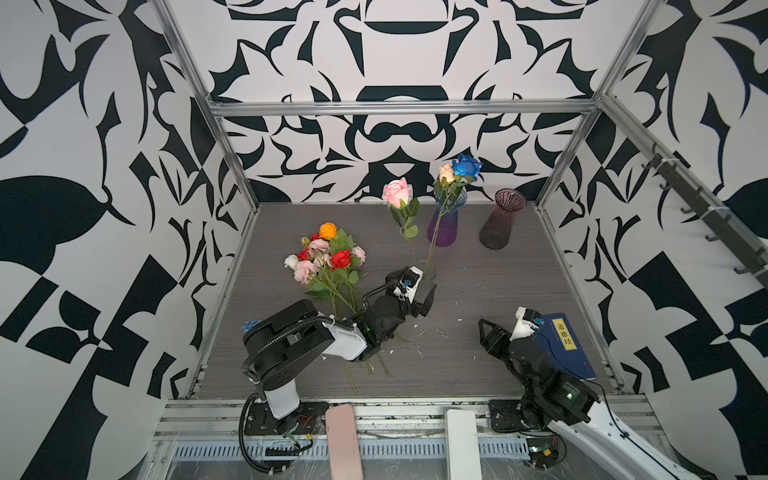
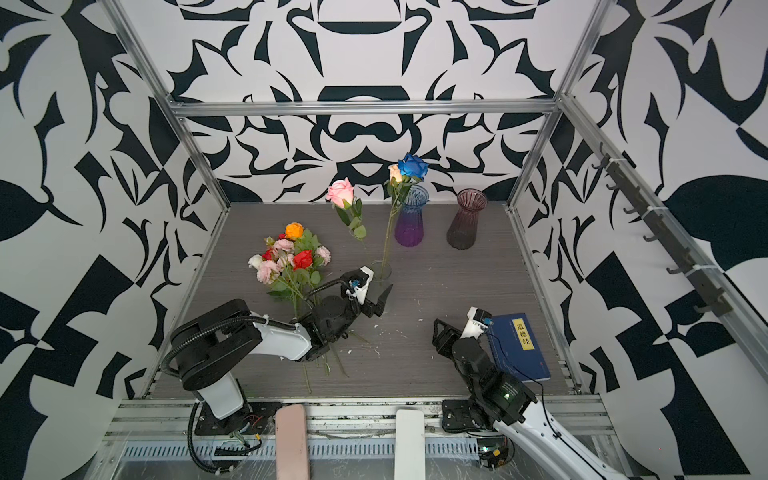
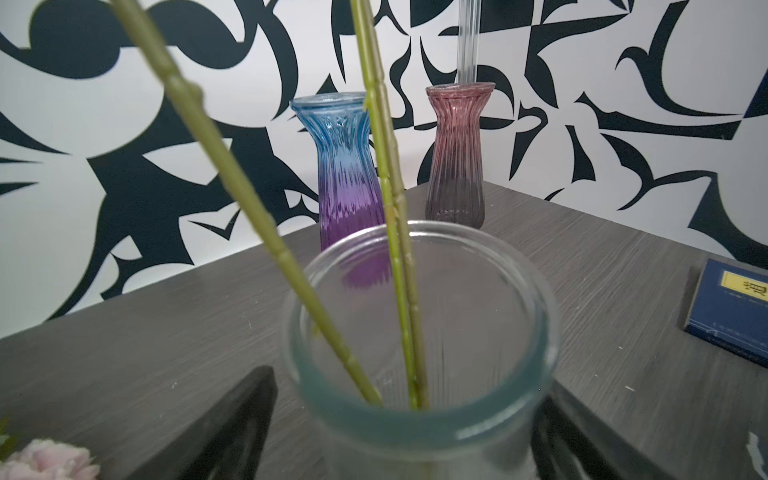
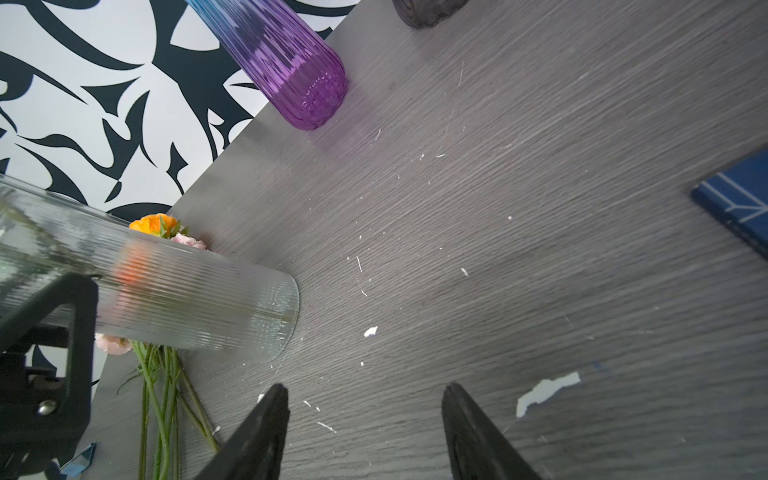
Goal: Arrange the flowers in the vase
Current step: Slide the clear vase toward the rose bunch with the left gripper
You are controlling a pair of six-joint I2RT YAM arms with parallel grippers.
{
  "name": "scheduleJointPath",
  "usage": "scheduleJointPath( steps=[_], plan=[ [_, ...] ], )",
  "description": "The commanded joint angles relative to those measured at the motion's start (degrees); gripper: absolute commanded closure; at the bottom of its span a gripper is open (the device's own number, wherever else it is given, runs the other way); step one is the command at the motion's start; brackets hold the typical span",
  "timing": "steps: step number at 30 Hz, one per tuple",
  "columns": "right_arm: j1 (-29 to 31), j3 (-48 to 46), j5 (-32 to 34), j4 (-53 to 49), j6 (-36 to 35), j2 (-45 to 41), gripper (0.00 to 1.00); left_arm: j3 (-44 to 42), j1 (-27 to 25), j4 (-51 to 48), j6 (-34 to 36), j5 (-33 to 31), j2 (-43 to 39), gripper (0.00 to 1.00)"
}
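Clear vase (image 1: 428, 272): standing at centre of the counter (image 1: 498, 282) in both top views; ribbed glass, wide round mouth filling the lower middle of the left wrist view.
Stems in vase: three showing inside the rim in the left wrist view, carrying the pink rose (image 1: 397, 192), the cream rose (image 1: 446, 172) and the blue rose (image 1: 466, 165), all rising toward the upper middle of a top view.
Bunch of flowers (image 1: 326, 259): lying on the counter at left centre, heads orange, red, pink and white, stems running down under the left arm.
Left pincer (image 1: 420, 297): jaws spread wide on either side of the clear vase; whether they are touching the glass cannot be told.
Right pincer (image 1: 492, 334): sitting at lower right, jaws parted about halfway, holding nothing, just beside the blue book (image 1: 565, 345).
Other vases: blue-purple vase (image 1: 444, 222) and smoky pink vase (image 1: 500, 220) standing at upper centre, both apparently empty.
Step in hand: seemingly closing around the vase, three flowers in, the bunch waiting.
Next move: probably calling for one stem picked from the bunch, gripped low, lifted clear of its neighbours and steered into the mouth without knocking the vase.
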Motion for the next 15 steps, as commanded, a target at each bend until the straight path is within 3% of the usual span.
scheduleJointPath(
  steps=[1,9,15],
  plan=[
    [-0.2,0.8,1.5,0.4,0.5,0.5,0.38,0.3,0.4,0.4,-2.3,1.9,0.6,0.09],
    [-0.3,0.7,1.6,0.3,0.7,0.7,0.38,1.0,2.3,0.0,-5.4,9.0,2.0,0.14],
    [-0.3,0.7,1.7,-0.2,1.0,0.4,0.38,2.4,3.0,0.3,-4.8,11.9,4.5,0.45]
  ],
)
